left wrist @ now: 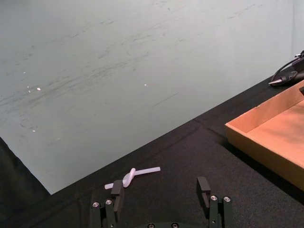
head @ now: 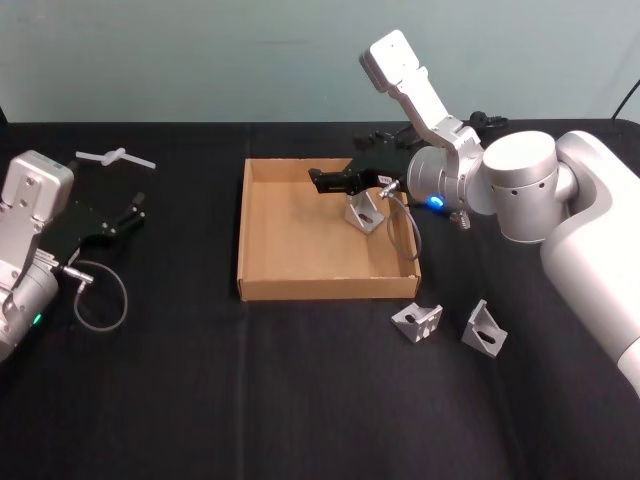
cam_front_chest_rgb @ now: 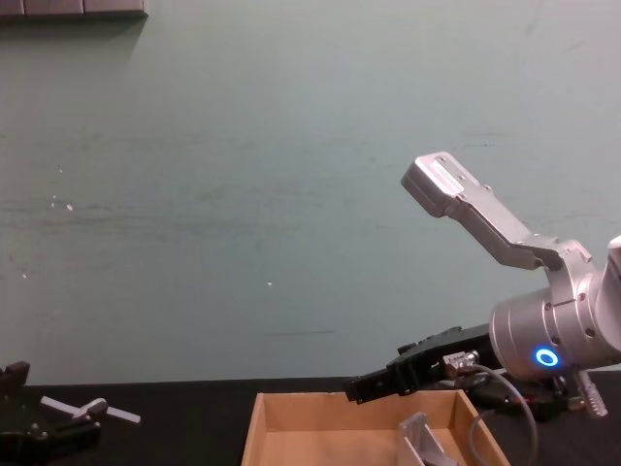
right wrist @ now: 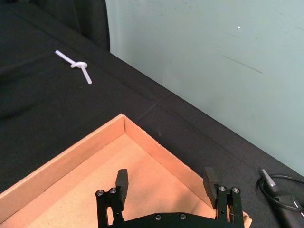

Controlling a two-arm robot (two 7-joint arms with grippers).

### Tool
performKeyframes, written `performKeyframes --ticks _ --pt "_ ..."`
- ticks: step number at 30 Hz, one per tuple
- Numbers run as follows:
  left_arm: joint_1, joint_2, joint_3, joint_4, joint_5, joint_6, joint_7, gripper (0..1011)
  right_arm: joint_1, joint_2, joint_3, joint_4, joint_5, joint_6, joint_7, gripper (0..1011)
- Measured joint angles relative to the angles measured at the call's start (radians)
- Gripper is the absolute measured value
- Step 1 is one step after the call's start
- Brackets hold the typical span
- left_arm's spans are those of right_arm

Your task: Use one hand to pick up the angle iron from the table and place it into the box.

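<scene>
One angle iron (head: pixel 365 210) stands on the floor of the box (head: pixel 300 245), in its right half and nearer the far wall than the near one; the chest view shows it upright inside the box (cam_front_chest_rgb: pixel 422 437). The right end effector (head: pixel 318 180) hangs above the box's far part, pointing toward the table's left edge, with the angle iron below its body and behind the fingertips. In the right wrist view its fingers (right wrist: pixel 122 182) are spread wide with nothing between them, only bare cardboard beneath. The box lies in the middle of the table (head: pixel 200 400), toward the far edge. A second angle iron (head: pixel 417 320) and a third angle iron (head: pixel 484 328) sit on the table just beyond the box's near right corner, close together but apart. The left end effector (head: pixel 135 212) rests near the table's left edge, fingers apart and empty, with a white knotted strip (head: pixel 115 157) lying beyond it toward the far edge.
</scene>
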Motion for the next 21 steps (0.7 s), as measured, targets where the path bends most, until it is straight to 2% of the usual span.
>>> performKeyframes --ticks 3,9,11,14,21 --pt "0.000 0.000 0.000 0.000 0.000 0.000 0.000 1005 -0.004 0.001 0.002 -0.008 0.000 0.002 -0.001 1000" --pt "0.000 0.000 0.000 0.000 0.000 0.000 0.000 1005 -0.052 0.024 0.018 -0.099 0.001 0.032 -0.005 1000" --pt "0.000 0.000 0.000 0.000 0.000 0.000 0.000 1005 -0.090 0.042 0.027 -0.168 0.002 0.048 -0.017 1000" --pt "0.000 0.000 0.000 0.000 0.000 0.000 0.000 1005 -0.118 0.058 0.036 -0.217 0.001 0.060 -0.027 1000" --pt "0.000 0.000 0.000 0.000 0.000 0.000 0.000 1005 -0.230 0.123 0.077 -0.397 0.002 0.088 -0.044 1000"
